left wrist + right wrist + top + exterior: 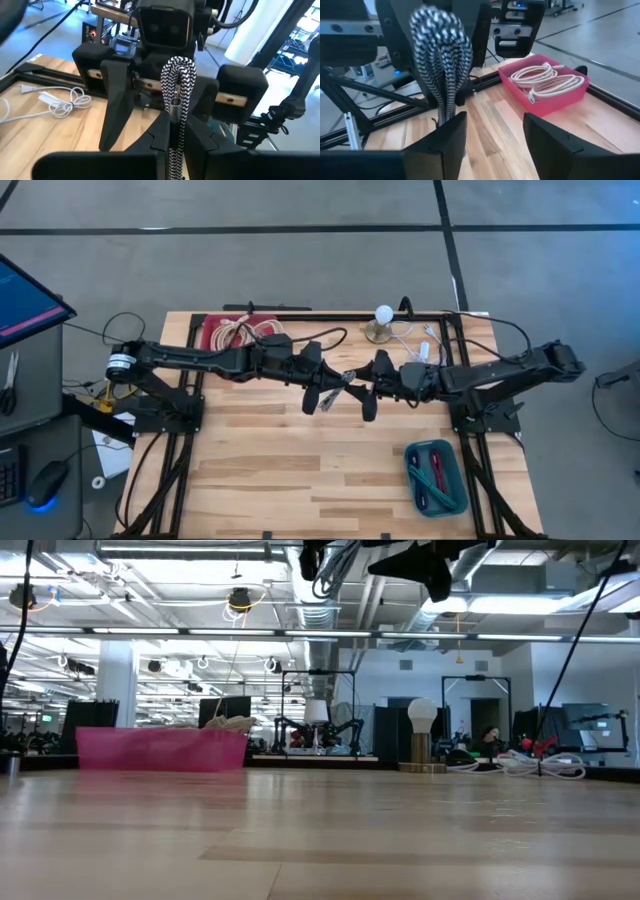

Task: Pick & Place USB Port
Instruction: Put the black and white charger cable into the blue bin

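So your left gripper point(172, 137) has its fingers clamped on a folded black-and-white braided cable point(176, 87), holding it up over the middle of the worktop point(270, 460), and the right gripper point(492, 132) is moving right in front of it with its fingers spread apart and nothing between them. In the right wrist view the loop of that cable hangs just beside one open finger, not inside the gap. My take on handling: this thing is light and floppy, so the bundle will sag and swing wherever you aren't pinching it. The woven jacket probably gives decent grip, but the folds could slide apart if you only catch one strand. I'd grab across all the strands near the fold, or by the metal plug end point(173, 104) if you want something stiff to aim with. The worktop is pale wooden planks, flat and smooth, so a dropped cable should just lie there. There's a pink bin point(218, 332) of white cords at the back left, a teal tray point(436, 478) at the front right, a little bulb lamp point(383, 320) and a loose white cord point(415, 340) at the back edge. Behind it all is a big open workshop with bright ceiling lights.
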You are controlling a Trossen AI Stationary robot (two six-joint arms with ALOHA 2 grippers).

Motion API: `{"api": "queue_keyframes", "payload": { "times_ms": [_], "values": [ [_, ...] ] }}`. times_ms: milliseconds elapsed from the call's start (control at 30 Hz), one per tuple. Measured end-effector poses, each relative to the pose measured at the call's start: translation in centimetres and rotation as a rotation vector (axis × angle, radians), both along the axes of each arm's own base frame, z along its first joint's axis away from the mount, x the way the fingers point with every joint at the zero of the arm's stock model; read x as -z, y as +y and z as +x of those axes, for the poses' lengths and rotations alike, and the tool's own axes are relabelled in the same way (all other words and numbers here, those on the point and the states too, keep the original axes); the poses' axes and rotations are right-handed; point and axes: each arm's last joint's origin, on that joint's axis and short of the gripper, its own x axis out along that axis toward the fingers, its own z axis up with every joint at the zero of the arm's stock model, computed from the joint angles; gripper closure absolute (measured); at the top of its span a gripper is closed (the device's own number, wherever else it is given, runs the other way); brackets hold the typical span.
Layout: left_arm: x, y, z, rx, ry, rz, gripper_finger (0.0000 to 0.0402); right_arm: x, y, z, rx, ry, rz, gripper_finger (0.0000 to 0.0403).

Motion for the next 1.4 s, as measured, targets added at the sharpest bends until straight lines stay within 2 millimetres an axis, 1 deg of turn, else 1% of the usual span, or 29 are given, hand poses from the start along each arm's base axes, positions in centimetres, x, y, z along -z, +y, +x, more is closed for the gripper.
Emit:
{"api": "queue_keyframes", "payload": {
  "times_ms": [133,200,333,467,533,667,800,1167,1300,1400],
  "values": [
    [0.0,0.1,0.0,-0.002,-0.004,-0.001,0.0376,0.2,0.1,0.4,-0.009,-0.013,0.005,0.0225],
    [-0.1,0.1,0.0,0.003,-0.006,0.0,0.0376,0.3,0.2,0.6,-0.044,-0.016,0.013,0.0229],
    [-0.1,0.0,0.0,0.007,-0.006,0.002,0.0376,0.5,0.5,0.6,-0.138,0.006,0.049,0.0235],
    [0.0,0.2,0.0,-0.022,-0.005,0.012,0.0376,0.5,0.9,0.4,-0.276,0.027,0.113,0.0237],
    [0.0,0.3,0.0,-0.03,-0.005,0.013,0.0376,0.5,1.1,0.4,-0.306,0.029,0.12,0.0236],
    [0.0,0.2,0.0,-0.013,-0.004,0.008,0.0376,0.4,1.0,0.4,-0.293,0.022,0.117,0.0234],
    [0.0,0.4,0.0,-0.022,-0.004,0.006,0.0376,0.4,0.5,0.4,-0.219,0.019,0.104,0.0235],
    [0.0,0.4,0.0,-0.017,-0.003,-0.002,0.0376,-0.2,-0.5,0.7,-0.18,-0.05,0.103,0.024],
    [0.0,0.4,0.0,-0.017,-0.003,-0.002,0.0376,-0.2,-0.9,0.7,-0.167,-0.05,0.103,0.0256],
    [0.0,0.4,0.0,-0.017,-0.003,-0.002,0.0376,-0.2,-1.1,0.7,-0.158,-0.05,0.101,0.0284]
  ]
}}
